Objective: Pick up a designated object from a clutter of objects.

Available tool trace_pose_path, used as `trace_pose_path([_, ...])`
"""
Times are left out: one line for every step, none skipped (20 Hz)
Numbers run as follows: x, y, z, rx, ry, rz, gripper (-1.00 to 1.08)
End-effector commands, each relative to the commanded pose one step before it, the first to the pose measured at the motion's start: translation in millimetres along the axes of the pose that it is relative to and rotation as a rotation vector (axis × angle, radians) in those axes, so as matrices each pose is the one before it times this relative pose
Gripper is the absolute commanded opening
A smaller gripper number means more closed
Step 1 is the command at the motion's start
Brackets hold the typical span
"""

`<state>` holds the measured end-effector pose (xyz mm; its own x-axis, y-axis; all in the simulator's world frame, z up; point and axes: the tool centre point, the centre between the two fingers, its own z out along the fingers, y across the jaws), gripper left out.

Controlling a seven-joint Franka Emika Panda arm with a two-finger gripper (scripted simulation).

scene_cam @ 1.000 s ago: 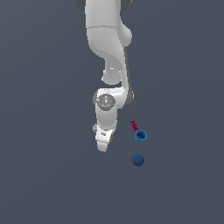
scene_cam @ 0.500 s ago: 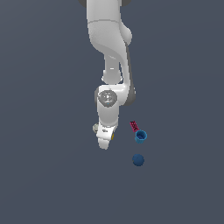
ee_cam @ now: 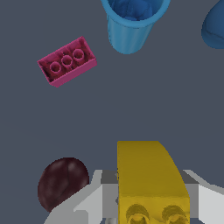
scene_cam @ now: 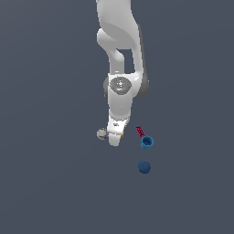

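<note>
Flat dark grey table (scene_cam: pixel 50 183) fills both views, bare apart from small clutter. With the white robot arm (scene_cam: pixel 121 59) as landmark, its end effector (ee_cam: pixel 153 205) is closed on the bright yellow blocky lump (ee_cam: pixel 148 175), held between the fingers. A blue cup (scene_cam: pixel 147 142) stands near the arm on the exterior view's right, a blue ball (scene_cam: pixel 145 167) beyond it, a pink-red studded brick (ee_cam: pixel 67 62) beside the cup. A dark maroon ball (ee_cam: pixel 62 183) sits just beside the fingers; a whitish speckled ball (scene_cam: pixel 102 134) flanks them too. Lifting off-centre could let the lump slip or nudge those balls rolling.
</note>
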<state>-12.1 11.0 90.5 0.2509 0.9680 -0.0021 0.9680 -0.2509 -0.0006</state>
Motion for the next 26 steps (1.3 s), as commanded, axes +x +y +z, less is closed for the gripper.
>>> trace_pose_path([7.04,-9.79,-19.63,-0.00121,-0.00031,-0.00048,-1.0])
trace_pose_path([3.05,-4.12,-7.99,-0.00006,-0.00065,-0.00023,-1.0])
trace_pose_path([2.89,-4.09,-8.11,0.0,0.0,0.0,-1.0])
trace_pose_path([2.91,-4.1,-8.15,0.0,0.0,0.0,-1.0])
trace_pose_path([2.94,-4.12,-8.21,0.0,0.0,0.0,-1.0])
trace_pose_path([2.98,-4.14,-8.27,0.0,0.0,0.0,-1.0])
trace_pose_path([3.02,-4.16,-8.35,0.0,0.0,0.0,-1.0])
trace_pose_path([3.36,-4.25,-8.3,0.00008,-0.00051,-0.00045,-1.0])
trace_pose_path([3.11,-4.22,-8.52,0.0,0.0,0.0,-1.0])
trace_pose_path([3.16,-4.27,-8.63,0.0,0.0,0.0,-1.0])
trace_pose_path([3.22,-4.31,-8.76,0.0,0.0,0.0,-1.0])
trace_pose_path([3.28,-4.37,-8.9,0.0,0.0,0.0,-1.0])
trace_pose_path([3.38,-4.44,-9.06,0.00017,0.00039,-0.00023,-1.0])
trace_pose_path([3.43,-4.51,-9.25,0.0,0.0,0.0,-1.0])
trace_pose_path([3.53,-4.6,-9.48,0.00023,0.00057,-0.00031,-1.0])
trace_pose_path([3.62,-4.7,-9.73,0.0,0.0,0.0,-1.0])
trace_pose_path([3.67,-4.74,-9.86,0.0,0.0,0.0,-1.0])
trace_pose_path([3.61,-4.66,-9.76,0.00014,0.00043,-0.00019,-1.0])
trace_pose_path([3.6,-4.58,-9.63,0.0,0.0,0.0,-1.0])
trace_pose_path([3.56,-4.51,-9.54,0.0,0.0,0.0,-1.0])
trace_pose_path([3.44,-4.41,-9.46,0.00019,0.00062,-0.00024,-1.0])
trace_pose_path([3.45,-4.29,-9.21,0.0,0.0,0.0,-1.0])
trace_pose_path([3.37,-4.16,-9.01,0.0,0.0,0.0,-1.0])
trace_pose_path([3.29,-4.03,-8.78,0.0,0.0,0.0,-1.0])
trace_pose_path([3.2,-3.88,-8.53,0.0,0.0,0.0,-1.0])
trace_pose_path([3.1,-3.72,-8.25,0.0,0.0,0.0,-1.0])
